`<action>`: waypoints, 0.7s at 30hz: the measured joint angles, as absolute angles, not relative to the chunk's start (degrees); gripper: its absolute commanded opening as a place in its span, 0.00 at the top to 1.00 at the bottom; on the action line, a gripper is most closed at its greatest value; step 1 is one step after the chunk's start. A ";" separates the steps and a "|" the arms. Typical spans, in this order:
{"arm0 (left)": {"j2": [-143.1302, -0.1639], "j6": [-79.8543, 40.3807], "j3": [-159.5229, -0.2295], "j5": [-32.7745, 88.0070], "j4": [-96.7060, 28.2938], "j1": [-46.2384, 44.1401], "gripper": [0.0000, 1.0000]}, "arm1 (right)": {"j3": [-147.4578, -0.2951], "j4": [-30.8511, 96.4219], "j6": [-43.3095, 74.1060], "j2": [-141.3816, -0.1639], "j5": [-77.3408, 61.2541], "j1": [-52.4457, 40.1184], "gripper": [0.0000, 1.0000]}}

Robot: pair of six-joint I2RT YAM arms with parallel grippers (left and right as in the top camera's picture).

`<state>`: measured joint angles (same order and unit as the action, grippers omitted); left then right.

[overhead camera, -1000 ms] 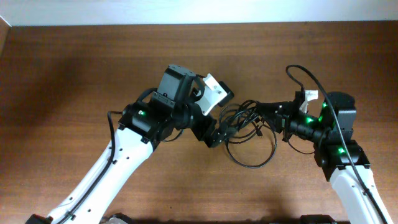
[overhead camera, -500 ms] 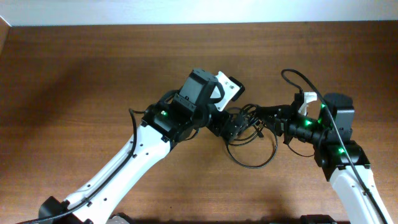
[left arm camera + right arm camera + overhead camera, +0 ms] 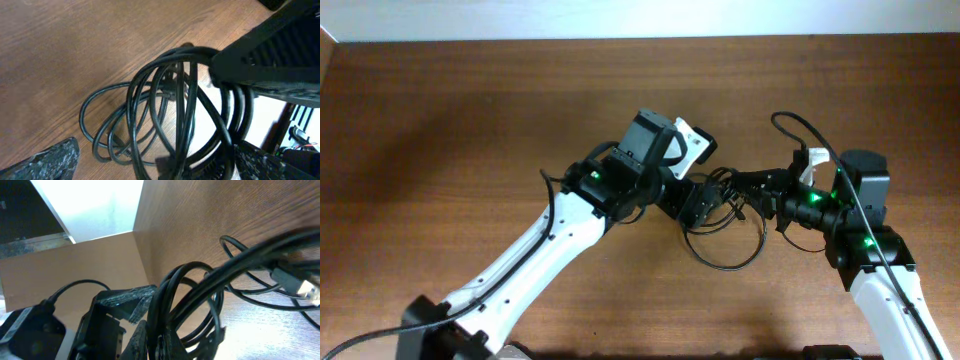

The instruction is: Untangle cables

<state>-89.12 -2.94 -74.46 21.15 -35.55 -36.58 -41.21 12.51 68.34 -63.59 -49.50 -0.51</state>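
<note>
The cables (image 3: 732, 205) are thin black cords bunched in loops at the table's middle, with one large loop hanging toward the front. My right gripper (image 3: 745, 188) is shut on several strands and holds the bundle up; in the right wrist view its fingers (image 3: 167, 342) pinch the cords (image 3: 225, 280), and a metallic plug (image 3: 305, 287) shows at the right. My left gripper (image 3: 698, 205) is open at the bundle's left side. In the left wrist view its jaws (image 3: 155, 165) stand wide apart with the cable loops (image 3: 177, 100) between them, and the right gripper's finger (image 3: 265, 55) shows at the top right.
The brown wooden table (image 3: 470, 120) runs to a white wall along the far edge. The two arms meet close together at the middle. A thicker black wire (image 3: 800, 125) arcs from the right arm.
My left arm has moved right and forward, bringing its open gripper up against the cable bundle. The right gripper has stayed almost still, holding the cords.
</note>
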 measured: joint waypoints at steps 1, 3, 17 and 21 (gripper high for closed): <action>-89.93 -3.09 -74.48 21.15 -35.53 -36.58 0.02 | -41.19 12.64 68.27 -63.61 -49.30 -0.51 0.96; -91.61 -3.11 -74.48 20.75 -35.55 -36.58 0.01 | -41.19 12.71 68.05 -63.61 -49.21 -0.51 0.96; -92.40 -3.11 -74.50 2.72 -39.68 -36.69 0.01 | -41.15 8.73 68.14 -63.59 -57.21 -0.51 0.96; -92.42 -3.11 -74.50 -0.45 -39.68 -36.69 0.01 | -41.15 8.60 68.38 -63.59 -60.16 -0.51 0.96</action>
<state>-92.42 -3.11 -74.50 -0.45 -39.68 -36.69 -41.15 8.60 68.38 -63.59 -60.16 -0.51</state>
